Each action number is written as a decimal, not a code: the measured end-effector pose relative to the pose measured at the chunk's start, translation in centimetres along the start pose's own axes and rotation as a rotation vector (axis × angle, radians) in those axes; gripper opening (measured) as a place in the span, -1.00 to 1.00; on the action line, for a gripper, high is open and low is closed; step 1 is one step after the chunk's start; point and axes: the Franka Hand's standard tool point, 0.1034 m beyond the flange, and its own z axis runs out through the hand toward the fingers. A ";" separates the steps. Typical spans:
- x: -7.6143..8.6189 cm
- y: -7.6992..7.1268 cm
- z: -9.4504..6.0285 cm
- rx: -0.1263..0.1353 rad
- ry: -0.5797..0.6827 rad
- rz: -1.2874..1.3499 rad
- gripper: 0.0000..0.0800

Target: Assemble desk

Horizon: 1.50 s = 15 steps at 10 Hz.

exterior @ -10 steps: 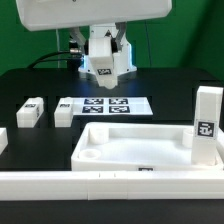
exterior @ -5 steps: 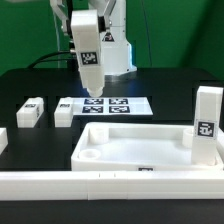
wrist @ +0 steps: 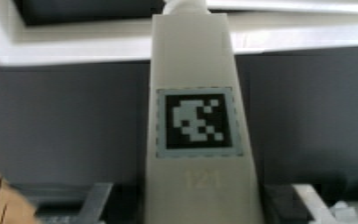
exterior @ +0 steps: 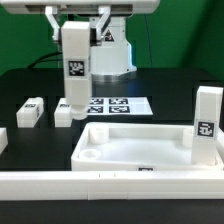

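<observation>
gripper: the gripper point(exterior: 74, 27) has its jaws part-open, clamped on the top end of the held leg point(exterior: 74, 70). The wrist view shows a jaw on either side of the leg.
held leg axis: long axis vertical, tag facing the exterior camera. The lower end is well above the black table point(exterior: 170, 90).
held leg position: over the exterior view's left end of the marker board point(exterior: 118, 104), partly hiding one lying leg.
tabletop: the tabletop point(exterior: 110, 163) lies flat, rim up, near the middle of the table, just behind the long white rail point(exterior: 100, 188).
key relation: the tabletop lies toward the camera and toward the exterior view's right of the held leg. Its left corners are the nearer ones. The round socket point(exterior: 91, 155) at the near-left corner looks free.
next move (my read): carry the leg upright over a left-corner socket, then lower it along its own axis. It's already vertical, so little reorientation looks needed.
risk: the lower end could clip the raised rim if the carry is too low.
legs count: four. One is held. The standing leg point(exterior: 207, 125) is upright at the tabletop's right end. Two lie flat on the exterior view's left, the outer lying leg point(exterior: 30, 112) and the inner lying leg point(exterior: 62, 116).
tabletops: one.
arms: one, so no choice of hand.
unclear: a white piece cut off at the exterior view's left edge. Can't tell what it is.
</observation>
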 end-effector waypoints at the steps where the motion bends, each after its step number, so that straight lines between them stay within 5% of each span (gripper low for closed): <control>1: -0.1 0.1 0.4 0.004 -0.003 -0.001 -0.27; 4: -0.3 -0.9 1.4 0.022 -0.025 -0.009 -0.27; 8: -1.1 -6.6 1.5 0.087 -0.093 0.075 -0.27; 11: -1.0 -5.8 1.6 0.078 -0.089 0.033 -0.27; 13: -0.7 -2.5 0.4 0.090 -0.100 -0.010 -0.27; 15: -1.3 -1.9 1.3 0.065 -0.056 -0.013 -0.27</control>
